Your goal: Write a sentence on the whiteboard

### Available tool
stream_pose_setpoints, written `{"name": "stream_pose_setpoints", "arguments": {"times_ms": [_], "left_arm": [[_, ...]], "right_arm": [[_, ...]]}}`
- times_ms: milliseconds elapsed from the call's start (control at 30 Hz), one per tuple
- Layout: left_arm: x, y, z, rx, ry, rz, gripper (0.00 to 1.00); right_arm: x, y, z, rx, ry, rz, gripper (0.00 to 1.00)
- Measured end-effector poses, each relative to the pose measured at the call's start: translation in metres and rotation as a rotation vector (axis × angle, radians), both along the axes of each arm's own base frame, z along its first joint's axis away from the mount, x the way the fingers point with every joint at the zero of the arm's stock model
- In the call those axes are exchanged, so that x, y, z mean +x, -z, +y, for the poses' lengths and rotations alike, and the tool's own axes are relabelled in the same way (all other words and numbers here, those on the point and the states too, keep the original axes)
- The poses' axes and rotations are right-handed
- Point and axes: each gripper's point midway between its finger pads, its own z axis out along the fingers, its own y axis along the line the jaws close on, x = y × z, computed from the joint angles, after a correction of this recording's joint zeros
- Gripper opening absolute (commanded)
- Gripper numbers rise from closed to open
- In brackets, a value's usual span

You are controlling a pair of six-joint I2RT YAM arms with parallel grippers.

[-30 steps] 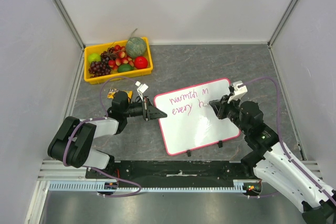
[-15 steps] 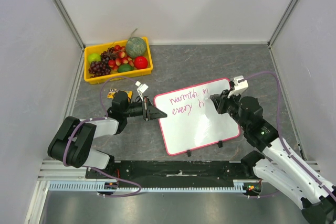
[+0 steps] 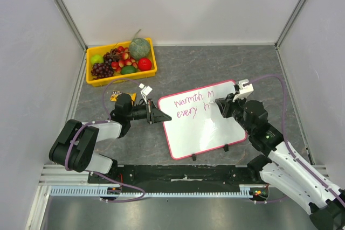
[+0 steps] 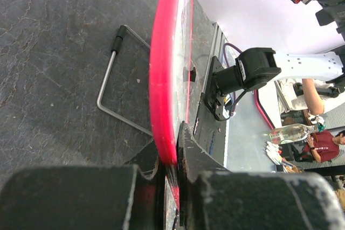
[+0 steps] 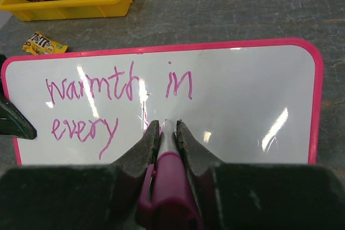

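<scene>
- The whiteboard [image 3: 207,133] sits on the grey tabletop [image 3: 215,63] between your two arms. It is skewed, with its right end farther from the bases.
- The sentence [image 5: 108,100] is in magenta on the far-left part of the board, in two lines. The top line reads "warmth in" and the line below reads "every". A letter "h" shows just right of "every".
- Your left gripper [image 4: 171,149] lies low and points right. Its jaws are clamped on the pink rim at the board's left edge, and the wrist view shows the rim pinched between them.
- Your right gripper [image 5: 167,127] is over the board's far-right part. Its jaws are clamped on a magenta marker [image 5: 168,171].
- The marker tip points at the second line, below "in" and right of "every". I can't tell whether the tip touches the board.
- The left wrist view shows a bent wire foot [image 4: 116,79] on the tabletop beside the board's rim.
- The yellow tray [image 3: 119,81] of fruit is at the far left, well apart from the board.
- A candy packet [image 3: 115,96] lies on the tabletop between the tray and your left arm.
</scene>
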Motion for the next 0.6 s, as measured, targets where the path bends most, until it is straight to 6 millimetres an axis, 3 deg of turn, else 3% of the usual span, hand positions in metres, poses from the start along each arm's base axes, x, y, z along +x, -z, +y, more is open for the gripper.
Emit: {"name": "stream_pose_setpoints", "arguments": {"times_ms": [600], "left_arm": [[0.000, 0.000, 0.000, 0.000, -0.001, 0.001, 0.02]], "right_arm": [[-0.010, 0.012, -0.003, 0.015, -0.011, 0.009, 0.00]]}}
